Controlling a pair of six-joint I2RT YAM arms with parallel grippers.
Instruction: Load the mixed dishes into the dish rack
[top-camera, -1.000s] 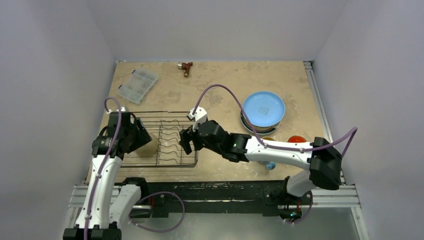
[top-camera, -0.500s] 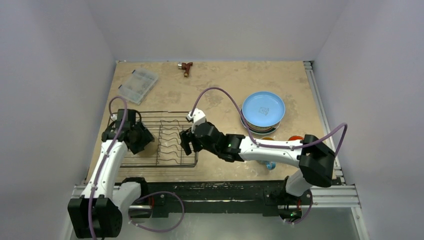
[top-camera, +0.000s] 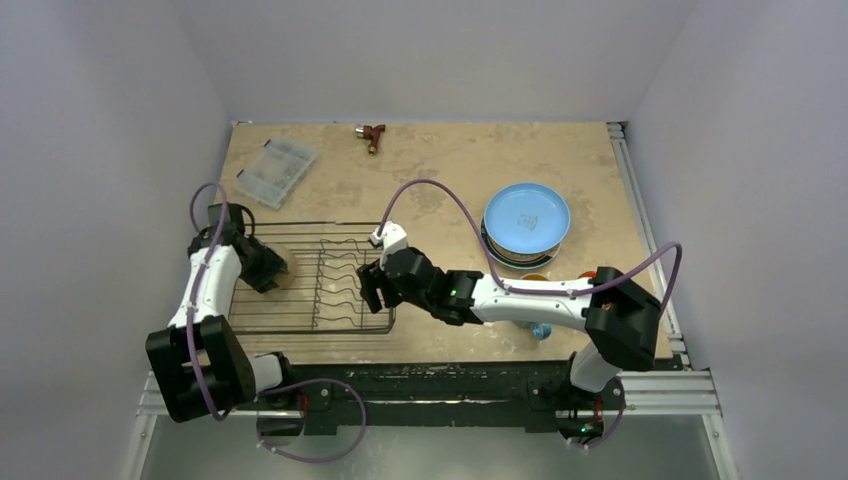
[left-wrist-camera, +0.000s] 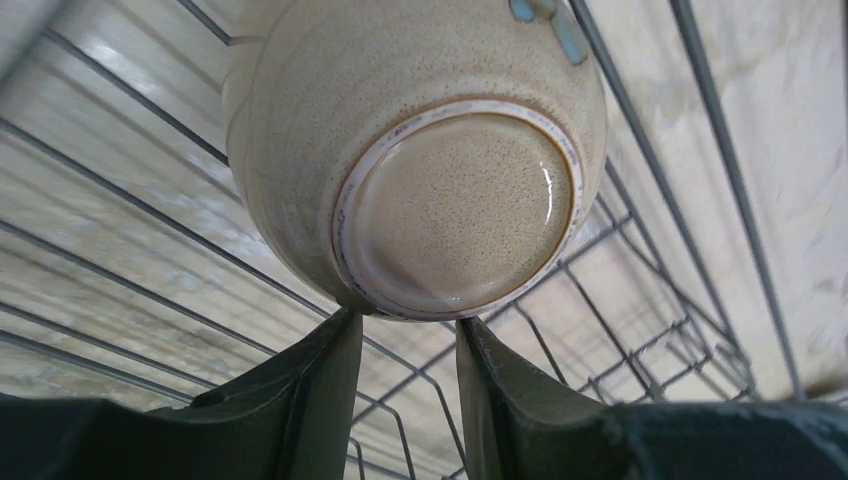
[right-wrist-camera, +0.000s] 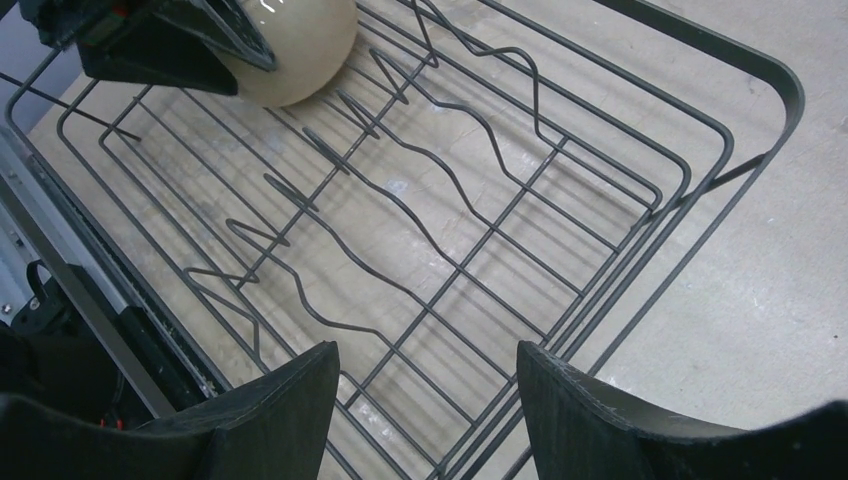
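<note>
The black wire dish rack (top-camera: 300, 225) lies at the left of the table. A small cream-white bowl (top-camera: 284, 266) rests in its left part, its base facing my left wrist camera (left-wrist-camera: 455, 205). My left gripper (top-camera: 268, 268) is just left of the bowl. Its jaws stand a little apart, the tips (left-wrist-camera: 405, 320) at the bowl's foot ring with only rack wire between them. My right gripper (top-camera: 368, 290) hovers open over the rack's right end (right-wrist-camera: 425, 350). The light blue plate (top-camera: 527, 217) tops a stack of plates at the right. The orange mug (top-camera: 590, 276) and blue mug (top-camera: 540, 331) peek out from beside my right arm.
A clear plastic compartment box (top-camera: 275, 170) lies at the back left, and a small brown tool (top-camera: 372, 133) by the far edge. Wavy upright dividers (right-wrist-camera: 400, 150) fill the rack's right half. My right arm stretches across the table's front.
My left gripper has turned and come down inside the rack, and its jaws have narrowed. The bowl now sits farther back. My right gripper moved slightly down.
</note>
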